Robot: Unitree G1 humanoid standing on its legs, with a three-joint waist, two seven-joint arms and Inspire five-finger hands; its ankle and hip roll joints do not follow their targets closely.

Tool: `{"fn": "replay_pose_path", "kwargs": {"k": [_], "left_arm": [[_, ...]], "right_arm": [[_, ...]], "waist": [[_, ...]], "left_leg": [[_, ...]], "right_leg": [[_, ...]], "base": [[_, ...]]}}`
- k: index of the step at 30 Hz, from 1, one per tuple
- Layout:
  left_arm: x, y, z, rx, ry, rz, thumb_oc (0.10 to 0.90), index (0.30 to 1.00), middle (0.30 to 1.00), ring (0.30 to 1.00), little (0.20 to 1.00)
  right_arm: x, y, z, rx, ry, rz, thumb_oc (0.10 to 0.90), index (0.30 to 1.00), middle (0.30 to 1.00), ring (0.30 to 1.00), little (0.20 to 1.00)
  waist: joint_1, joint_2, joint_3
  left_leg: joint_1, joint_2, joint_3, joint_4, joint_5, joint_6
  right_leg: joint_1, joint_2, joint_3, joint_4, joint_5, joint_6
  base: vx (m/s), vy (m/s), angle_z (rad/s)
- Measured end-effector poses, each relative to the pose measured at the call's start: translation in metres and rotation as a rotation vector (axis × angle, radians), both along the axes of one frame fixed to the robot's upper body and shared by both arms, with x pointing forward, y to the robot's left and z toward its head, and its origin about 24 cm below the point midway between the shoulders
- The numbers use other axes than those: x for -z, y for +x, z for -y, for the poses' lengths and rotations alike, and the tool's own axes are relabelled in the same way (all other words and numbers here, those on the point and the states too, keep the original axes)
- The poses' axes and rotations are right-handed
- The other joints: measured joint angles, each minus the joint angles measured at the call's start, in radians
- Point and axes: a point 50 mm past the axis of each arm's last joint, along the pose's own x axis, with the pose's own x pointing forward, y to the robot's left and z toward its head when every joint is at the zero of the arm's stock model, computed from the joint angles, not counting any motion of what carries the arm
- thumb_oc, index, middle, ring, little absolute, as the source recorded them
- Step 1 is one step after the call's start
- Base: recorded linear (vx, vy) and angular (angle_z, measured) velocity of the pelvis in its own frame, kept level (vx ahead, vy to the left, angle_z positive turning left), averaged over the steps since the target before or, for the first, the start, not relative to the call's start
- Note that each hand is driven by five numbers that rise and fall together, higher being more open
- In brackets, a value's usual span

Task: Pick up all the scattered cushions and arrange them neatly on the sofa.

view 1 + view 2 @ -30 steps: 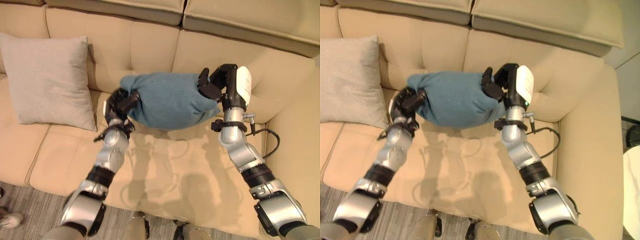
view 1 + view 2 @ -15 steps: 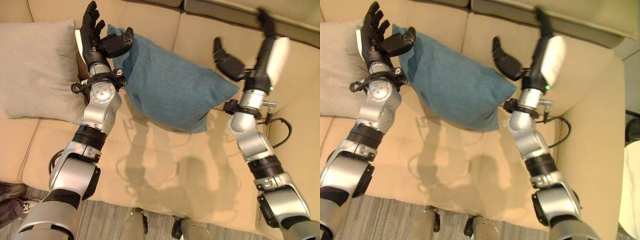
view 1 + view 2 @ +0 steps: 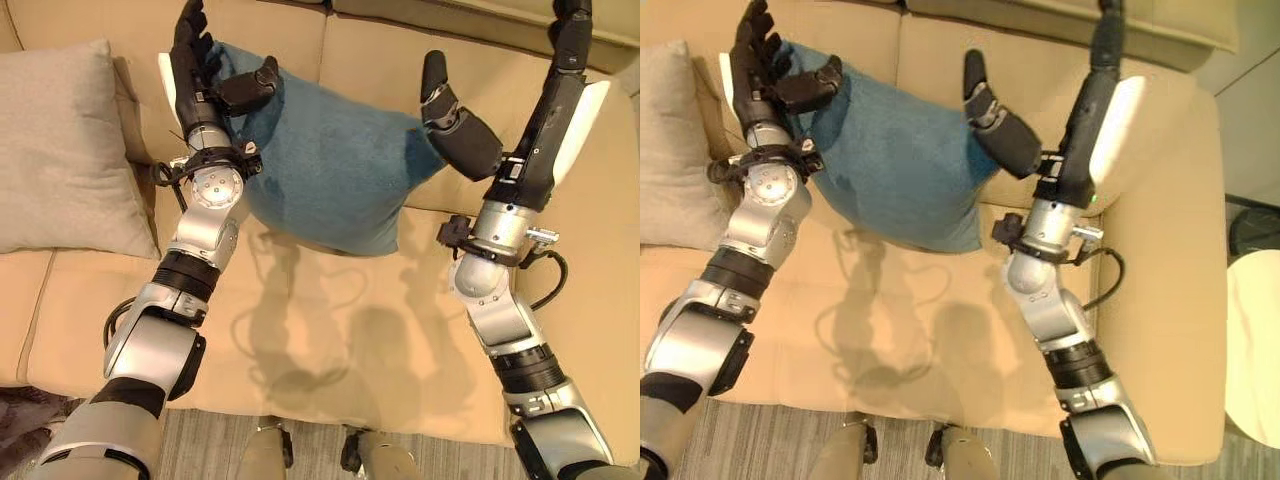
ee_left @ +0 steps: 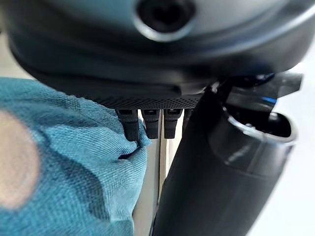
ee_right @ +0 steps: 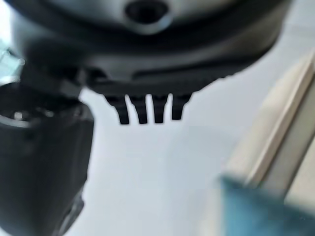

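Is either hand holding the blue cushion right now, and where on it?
Neither. The left hand and right hand are open at its sides; the blue cushion leans against the sofa backrest.

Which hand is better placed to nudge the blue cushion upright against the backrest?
Left, probably. The left hand rests open against the blue cushion at its upper corner, while the right hand is open with only its thumb near the opposite corner.

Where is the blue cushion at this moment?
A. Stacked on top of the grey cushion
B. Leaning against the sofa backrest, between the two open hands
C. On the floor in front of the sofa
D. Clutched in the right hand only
B: the blue cushion leans on the sofa backrest, with the left hand and right hand open on either side.
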Motion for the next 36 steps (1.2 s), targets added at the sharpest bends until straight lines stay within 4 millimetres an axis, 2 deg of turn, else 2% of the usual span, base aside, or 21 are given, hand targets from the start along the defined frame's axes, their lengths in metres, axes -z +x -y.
{"fn": "replay_pose_path", "kwargs": {"k": [1,3,5,8,12,16,19,26,29,30,31,32,34,35,36], "left_arm": [[0.000,0.000,-0.001,-0.004,-0.001,0.000,0.800,0.900,0.900,0.900,0.900],[-0.001,0.000,-0.003,-0.014,0.018,0.005,0.800,0.900,0.900,0.900,0.900],[-0.002,-0.001,-0.011,-0.049,0.059,0.007,0.800,0.900,0.900,0.900,0.900],[-0.003,-0.002,-0.018,-0.081,0.097,0.009,0.800,0.900,0.900,0.900,0.900],[-0.002,-0.002,-0.023,-0.090,0.099,0.004,0.800,0.900,0.900,0.900,0.900],[0.000,-0.001,-0.017,-0.067,0.100,-0.001,0.800,0.900,0.900,0.900,0.900],[0.005,0.000,-0.004,-0.027,0.102,-0.012,0.800,0.900,0.900,0.900,0.900],[0.007,0.001,-0.003,-0.024,0.099,-0.018,0.800,0.900,0.900,0.900,0.900],[0.008,0.001,0.004,-0.002,0.083,-0.021,0.800,0.900,0.900,0.900,0.900],[0.007,0.002,0.006,0.003,0.080,-0.020,0.800,0.900,0.900,0.900,0.900],[0.004,0.002,0.017,0.040,0.057,-0.009,0.800,0.900,0.900,0.900,0.900],[0.002,0.002,0.018,0.042,0.054,-0.005,0.800,0.900,0.900,0.900,0.900],[-0.017,-0.002,0.025,0.085,0.006,0.051,0.800,0.900,0.900,0.900,0.900],[-0.028,-0.009,0.033,0.139,-0.011,0.107,0.800,0.900,0.900,0.900,0.900],[-0.030,-0.011,0.035,0.153,-0.016,0.122,0.800,0.900,0.900,0.900,0.900]], "right_arm": [[0.001,-0.010,-0.005,-0.084,-0.034,0.002,0.800,0.900,0.900,0.900,0.900],[0.009,-0.025,-0.002,-0.158,-0.125,-0.018,0.800,0.900,0.900,0.900,0.900],[0.021,-0.032,0.002,-0.241,-0.175,-0.089,0.800,0.900,0.900,0.900,0.900],[0.049,-0.032,0.011,-0.345,-0.158,-0.284,0.800,0.900,0.900,0.900,0.900],[0.081,-0.024,0.015,-0.391,-0.137,-0.462,0.800,0.900,0.900,0.900,0.900],[0.087,-0.009,0.004,-0.431,-0.104,-0.495,0.800,0.900,0.900,0.900,0.900],[0.087,0.002,-0.008,-0.486,-0.078,-0.514,0.800,0.900,0.900,0.900,0.900],[0.102,0.004,-0.034,-0.633,-0.212,-0.618,0.800,0.900,0.900,0.900,0.900],[0.107,0.016,-0.044,-0.566,-0.465,-0.654,0.800,0.900,0.900,0.900,0.900],[0.105,0.025,-0.049,-0.505,-0.574,-0.644,0.800,0.900,0.900,0.900,0.900],[0.104,0.045,-0.052,-0.379,-0.745,-0.653,0.800,0.900,0.900,0.900,0.900],[0.102,0.048,-0.055,-0.360,-0.742,-0.641,0.800,0.900,0.900,0.900,0.900],[0.093,0.075,-0.064,-0.185,-0.871,-0.615,0.800,0.900,0.900,0.900,0.900],[0.091,0.080,-0.065,-0.139,-0.859,-0.612,0.800,0.900,0.900,0.900,0.900],[0.090,0.081,-0.065,-0.130,-0.852,-0.611,0.800,0.900,0.900,0.900,0.900]], "waist": [[0.000,0.000,0.000],[-0.002,-0.001,0.000],[-0.012,-0.004,-0.002],[-0.032,-0.014,-0.001],[-0.060,-0.040,-0.003],[-0.064,-0.048,-0.004],[-0.056,-0.048,-0.004],[-0.042,-0.048,-0.004],[-0.024,-0.047,-0.004],[-0.022,-0.047,-0.004],[0.000,-0.046,-0.004],[0.016,-0.042,-0.003],[0.034,-0.033,-0.002],[0.049,-0.026,-0.001],[0.053,-0.025,-0.001]], "left_leg": [[0.000,-0.001,0.000,0.000,0.000,0.000],[0.000,-0.002,-0.001,0.000,0.000,0.000],[0.000,-0.002,0.002,0.000,0.000,0.000],[0.003,-0.001,0.010,0.000,0.000,0.000],[0.017,0.002,0.024,0.000,-0.001,0.000],[0.023,0.005,0.032,0.000,-0.001,0.000],[0.023,0.008,0.031,0.000,0.000,0.000],[0.023,0.010,0.027,0.000,0.001,-0.002],[0.024,0.013,0.023,0.000,0.005,-0.007],[0.025,0.013,0.020,0.000,0.008,-0.011],[0.024,0.019,0.010,0.000,0.013,-0.015],[0.024,0.019,0.005,0.000,0.014,-0.017],[0.019,0.020,-0.006,0.000,0.024,-0.019],[0.013,0.020,-0.010,0.000,0.030,-0.020],[0.012,0.020,-0.011,0.000,0.032,-0.021]], "right_leg": [[0.000,-0.001,0.000,0.000,0.000,0.000],[0.001,-0.002,0.001,0.000,0.001,0.001],[0.001,-0.002,0.006,0.000,0.001,0.002],[0.000,-0.002,0.008,0.000,0.001,0.002],[0.007,0.000,0.019,0.000,0.004,0.000],[0.007,0.002,0.033,0.000,0.009,-0.002],[0.007,0.005,0.031,0.000,0.010,-0.004],[0.009,0.007,0.029,0.000,0.010,-0.004],[0.013,0.010,0.021,0.000,0.010,-0.004],[0.015,0.010,0.015,0.000,0.010,-0.004],[0.018,0.016,0.004,0.000,0.010,-0.004],[0.023,0.017,-0.001,0.000,0.009,-0.005],[0.022,0.019,-0.018,0.000,0.010,-0.006],[0.021,0.021,-0.027,0.000,0.010,-0.008],[0.021,0.021,-0.028,0.000,0.011,-0.008]], "base": [[0.01,-0.015,0.05],[0.00,-0.009,0.02],[-0.01,0.000,-0.02],[0.00,-0.001,-0.06],[0.01,-0.002,-0.11],[-0.02,0.010,-0.09],[0.00,0.000,0.00],[0.00,-0.011,0.01],[0.01,-0.040,0.03],[-0.01,-0.039,0.12],[-0.02,-0.049,0.13],[-0.03,-0.065,0.13],[-0.02,-0.050,0.13],[-0.09,-0.011,0.14],[-0.07,-0.018,0.24]]}}
